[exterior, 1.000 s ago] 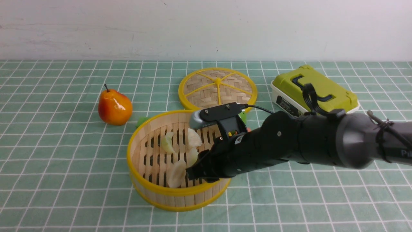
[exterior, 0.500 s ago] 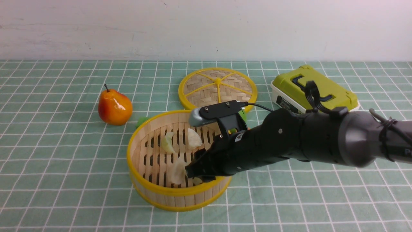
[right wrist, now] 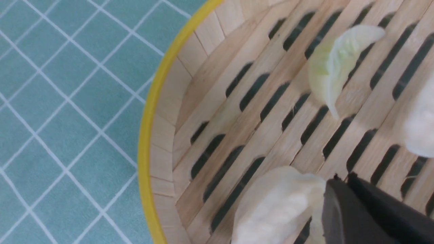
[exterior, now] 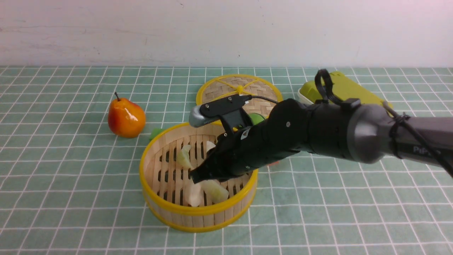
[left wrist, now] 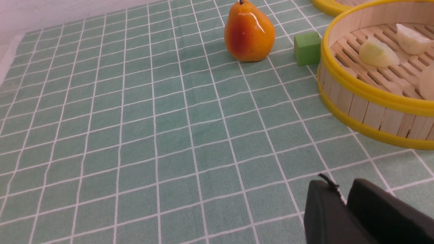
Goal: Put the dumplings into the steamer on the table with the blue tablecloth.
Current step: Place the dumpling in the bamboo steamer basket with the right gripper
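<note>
The right gripper (exterior: 194, 176), pressed together and holding nothing, hangs over the steamer (exterior: 196, 209) with the dumplings (exterior: 216, 190) inside, so next it should lift away.

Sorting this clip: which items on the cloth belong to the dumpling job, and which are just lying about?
Belongs to the job:
- dumplings, lying in the steamer
- steamer
- right gripper, shut, above the steamer floor
- checked tablecloth

Just lying about:
- pear
- woven lid, behind the steamer
- green cube, beside the steamer
- green-lidded box
</note>
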### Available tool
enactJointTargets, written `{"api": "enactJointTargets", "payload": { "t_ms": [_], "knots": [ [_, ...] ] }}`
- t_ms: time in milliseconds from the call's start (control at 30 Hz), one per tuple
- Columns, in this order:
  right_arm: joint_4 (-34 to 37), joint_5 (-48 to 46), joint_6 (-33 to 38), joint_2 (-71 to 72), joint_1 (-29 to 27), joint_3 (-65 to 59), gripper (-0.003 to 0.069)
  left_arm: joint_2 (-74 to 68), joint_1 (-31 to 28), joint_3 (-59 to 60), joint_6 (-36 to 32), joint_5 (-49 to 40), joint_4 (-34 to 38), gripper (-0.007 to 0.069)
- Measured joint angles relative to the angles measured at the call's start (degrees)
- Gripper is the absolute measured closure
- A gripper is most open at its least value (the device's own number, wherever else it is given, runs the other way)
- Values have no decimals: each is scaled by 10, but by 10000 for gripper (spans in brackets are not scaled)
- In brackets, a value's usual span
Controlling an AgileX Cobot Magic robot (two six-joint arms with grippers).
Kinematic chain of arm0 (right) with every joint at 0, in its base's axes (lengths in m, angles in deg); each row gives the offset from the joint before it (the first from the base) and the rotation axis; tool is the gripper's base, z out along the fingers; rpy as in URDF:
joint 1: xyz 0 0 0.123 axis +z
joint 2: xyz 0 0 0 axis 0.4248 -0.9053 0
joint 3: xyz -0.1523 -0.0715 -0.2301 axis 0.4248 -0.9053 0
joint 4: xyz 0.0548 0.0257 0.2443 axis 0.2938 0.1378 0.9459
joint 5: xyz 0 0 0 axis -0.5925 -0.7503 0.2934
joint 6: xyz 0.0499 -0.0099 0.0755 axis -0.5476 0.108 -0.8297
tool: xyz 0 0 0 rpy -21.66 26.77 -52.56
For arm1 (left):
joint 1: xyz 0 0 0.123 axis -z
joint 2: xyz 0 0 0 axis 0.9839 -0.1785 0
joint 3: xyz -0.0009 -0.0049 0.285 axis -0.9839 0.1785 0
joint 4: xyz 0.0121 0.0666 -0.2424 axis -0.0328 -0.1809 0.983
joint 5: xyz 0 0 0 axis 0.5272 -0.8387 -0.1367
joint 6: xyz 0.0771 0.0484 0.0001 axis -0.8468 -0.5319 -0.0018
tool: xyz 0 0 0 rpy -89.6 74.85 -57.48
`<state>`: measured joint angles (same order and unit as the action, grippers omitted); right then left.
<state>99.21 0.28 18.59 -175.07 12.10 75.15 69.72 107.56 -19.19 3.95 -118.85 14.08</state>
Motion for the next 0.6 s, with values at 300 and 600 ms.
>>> {"api": "enactJointTargets", "payload": {
  "t_ms": [300,600],
  "knots": [
    [-51,-15,0,-14,1,6,675,0,0,0,0,0,0,523],
    [-104,-59,-28,-12,0,48,648,0,0,0,0,1,0,514]
  ]
}}
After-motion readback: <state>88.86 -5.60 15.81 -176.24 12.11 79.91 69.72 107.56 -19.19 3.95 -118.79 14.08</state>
